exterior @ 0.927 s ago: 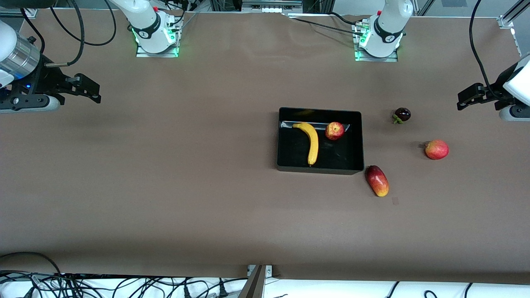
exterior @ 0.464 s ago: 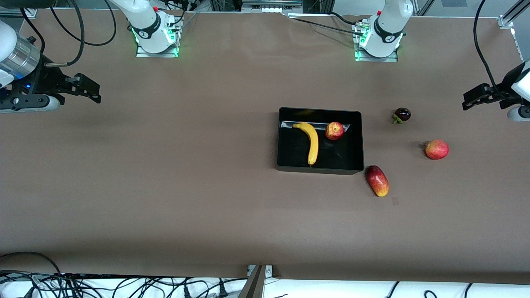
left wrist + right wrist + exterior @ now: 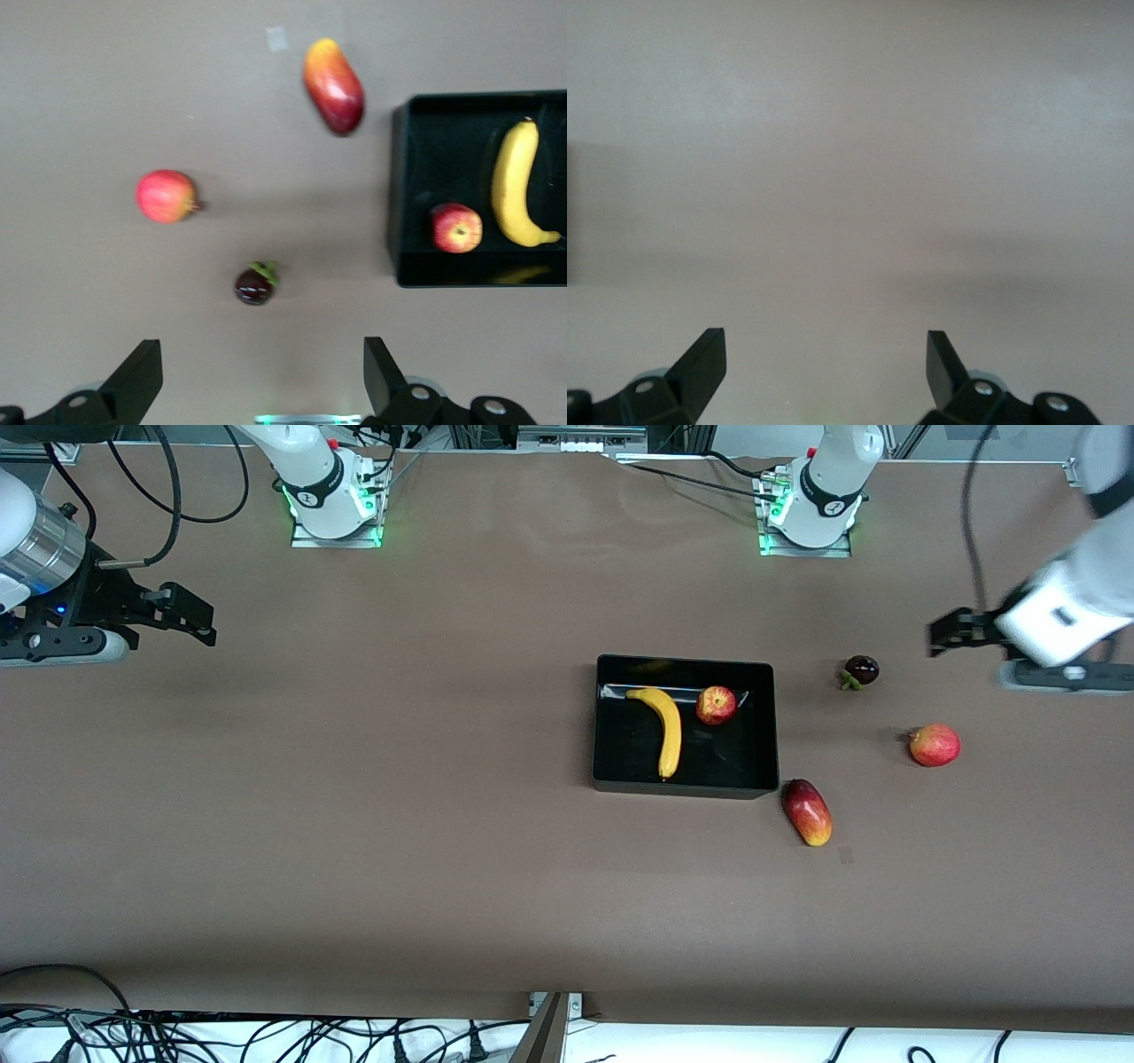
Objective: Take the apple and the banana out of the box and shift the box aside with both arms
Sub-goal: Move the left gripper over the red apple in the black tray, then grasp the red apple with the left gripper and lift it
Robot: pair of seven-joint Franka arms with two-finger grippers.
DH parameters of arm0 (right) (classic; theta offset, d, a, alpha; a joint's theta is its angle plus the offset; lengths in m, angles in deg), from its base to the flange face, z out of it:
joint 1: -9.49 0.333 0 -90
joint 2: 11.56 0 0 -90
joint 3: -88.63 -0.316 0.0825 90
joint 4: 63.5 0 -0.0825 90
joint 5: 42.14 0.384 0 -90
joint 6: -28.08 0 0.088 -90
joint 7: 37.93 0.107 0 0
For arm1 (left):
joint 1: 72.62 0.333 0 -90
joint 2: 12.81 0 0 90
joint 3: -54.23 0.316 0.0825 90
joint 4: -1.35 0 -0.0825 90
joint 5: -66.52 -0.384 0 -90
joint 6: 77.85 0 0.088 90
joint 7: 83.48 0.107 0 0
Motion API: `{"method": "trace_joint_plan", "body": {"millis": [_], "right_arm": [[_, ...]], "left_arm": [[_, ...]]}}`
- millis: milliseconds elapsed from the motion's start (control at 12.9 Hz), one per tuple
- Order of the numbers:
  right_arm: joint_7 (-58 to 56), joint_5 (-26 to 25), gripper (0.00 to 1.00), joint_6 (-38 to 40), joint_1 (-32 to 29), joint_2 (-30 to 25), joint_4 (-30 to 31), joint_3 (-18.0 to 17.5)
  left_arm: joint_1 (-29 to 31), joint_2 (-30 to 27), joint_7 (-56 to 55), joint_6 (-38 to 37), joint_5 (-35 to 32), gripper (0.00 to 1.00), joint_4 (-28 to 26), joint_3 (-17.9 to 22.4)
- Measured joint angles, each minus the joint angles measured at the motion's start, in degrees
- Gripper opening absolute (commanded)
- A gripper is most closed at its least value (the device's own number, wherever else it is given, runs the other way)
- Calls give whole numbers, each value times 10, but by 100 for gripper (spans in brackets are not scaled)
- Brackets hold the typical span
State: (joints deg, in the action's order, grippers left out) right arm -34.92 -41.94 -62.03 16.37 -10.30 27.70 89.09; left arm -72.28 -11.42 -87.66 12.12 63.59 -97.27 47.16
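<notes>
From my remote station I judge the task as not yet begun: the banana [image 3: 664, 728] and the apple [image 3: 716, 704] both lie inside the box [image 3: 762, 779], and the box sits mid-table, toward the left arm's end. In the box, the apple rests beside the banana's upper curve, close to it; I cannot tell if they touch. The left claw [image 3: 259, 376] hangs with its jaws wide and empty over bare table — the small dark fruit [image 3: 255, 285] lies just ahead of its fingertips, and the box with the apple is off to one side, well apart from it. The right claw [image 3: 824, 367] waits at the right arm's end of the table, jaws wide and empty, with only bare table under it and the box well apart. Remaining, in my estimate: lift out the apple, lift out the banana, then shift the box aside using both arms. Three loose fruits — the round red fruit [image 3: 935, 745], the mango [image 3: 807, 811] and the dark one — lie outside the box.
</notes>
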Motion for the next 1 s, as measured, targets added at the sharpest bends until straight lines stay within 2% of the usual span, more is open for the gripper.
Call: {"method": "trace_joint_plan", "body": {"millis": [155, 464, 850, 1004], "right_arm": [[0, 0, 100, 0, 0, 0, 0, 0], [0, 0, 100, 0, 0, 0, 0, 0], [0, 0, 100, 0, 0, 0, 0, 0], [0, 0, 100, 0, 0, 0, 0, 0]], "left_arm": [[-23, 11, -81, 29, 0, 100, -22, -40], [-43, 44, -189, 209, 6, 100, -127, -103], [-58, 95, -193, 345, 8, 100, -218, -120], [-62, 117, -194, 422, 8, 100, -258, -122]]}}
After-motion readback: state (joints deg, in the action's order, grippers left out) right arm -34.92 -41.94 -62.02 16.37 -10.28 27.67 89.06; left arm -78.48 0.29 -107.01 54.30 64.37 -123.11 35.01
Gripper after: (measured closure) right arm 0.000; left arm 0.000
